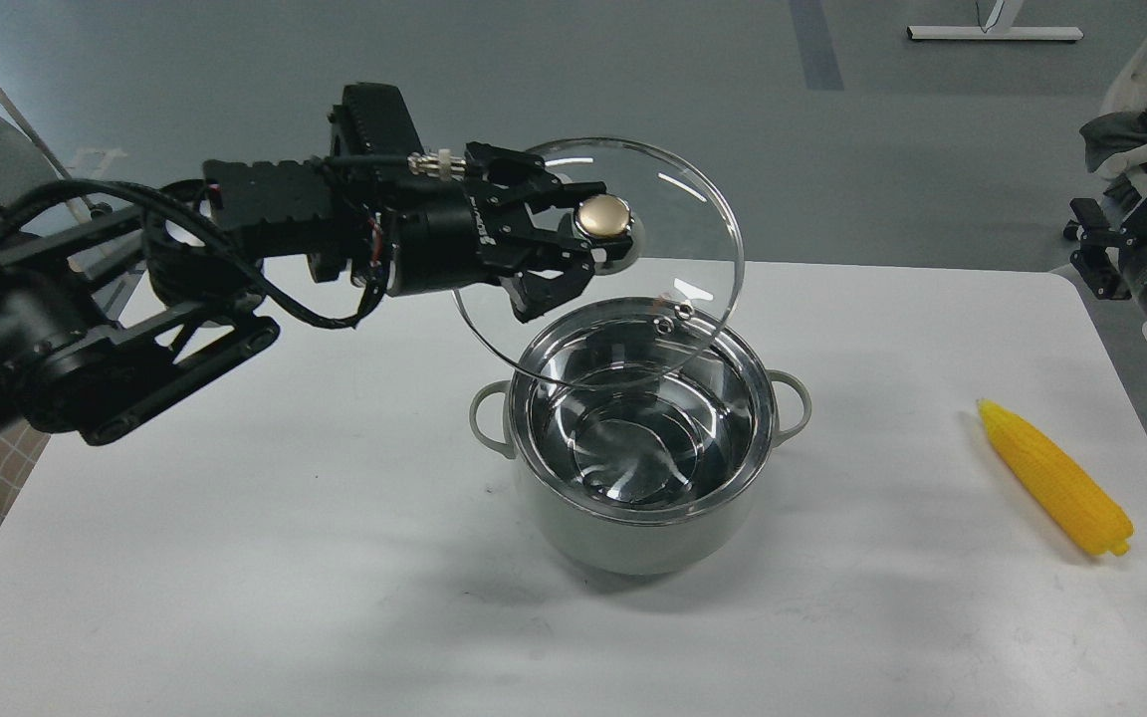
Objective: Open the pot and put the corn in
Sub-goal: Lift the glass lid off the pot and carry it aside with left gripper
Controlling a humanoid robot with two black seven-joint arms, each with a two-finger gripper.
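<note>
The pot stands uncovered in the middle of the white table, with its shiny steel inside showing and nothing in it. Its glass lid is held tilted in the air just above the pot's back-left rim, because the left gripper has its fingers pinched around the gold knob. The corn lies flat on the table well apart to the right of the pot, and the right gripper waits at the right edge, its fingers spread open.
</note>
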